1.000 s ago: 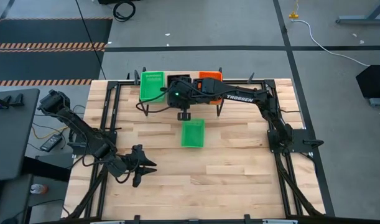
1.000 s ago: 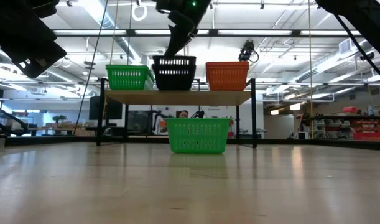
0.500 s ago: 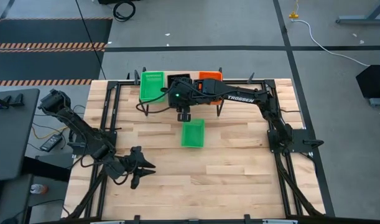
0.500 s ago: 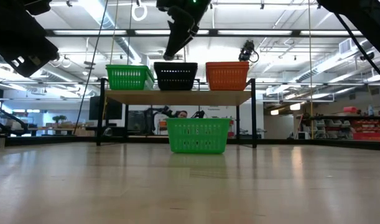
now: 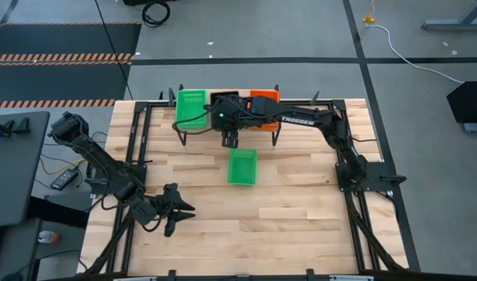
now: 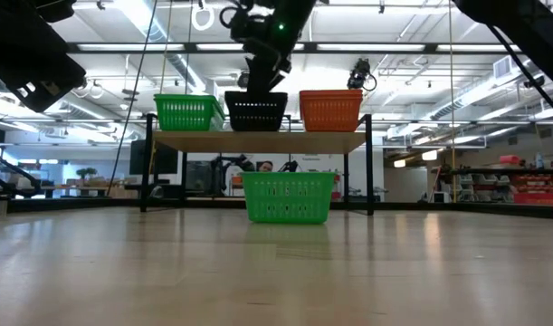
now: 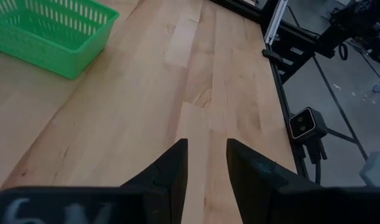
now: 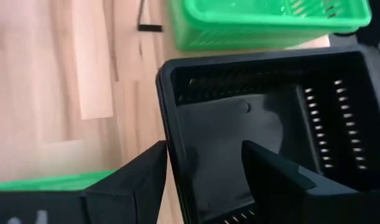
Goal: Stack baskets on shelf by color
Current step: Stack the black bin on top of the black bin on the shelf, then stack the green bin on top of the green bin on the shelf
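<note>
Baskets sit on the shelf point(image 6: 258, 141): green point(image 6: 186, 112), black point(image 6: 255, 110), orange point(image 6: 330, 110). Another green basket point(image 5: 242, 167) lies on the table below. We see the right gripper point(image 8: 205, 165) spread above the black one; left gripper point(image 7: 206, 163) parted, idle near the table's front.

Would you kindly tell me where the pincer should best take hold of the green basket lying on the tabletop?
Probably from above, on a rim wall of the green basket: it sits upright and open-topped, apart from the shelf, its thin wall fitting between the fingers.
</note>
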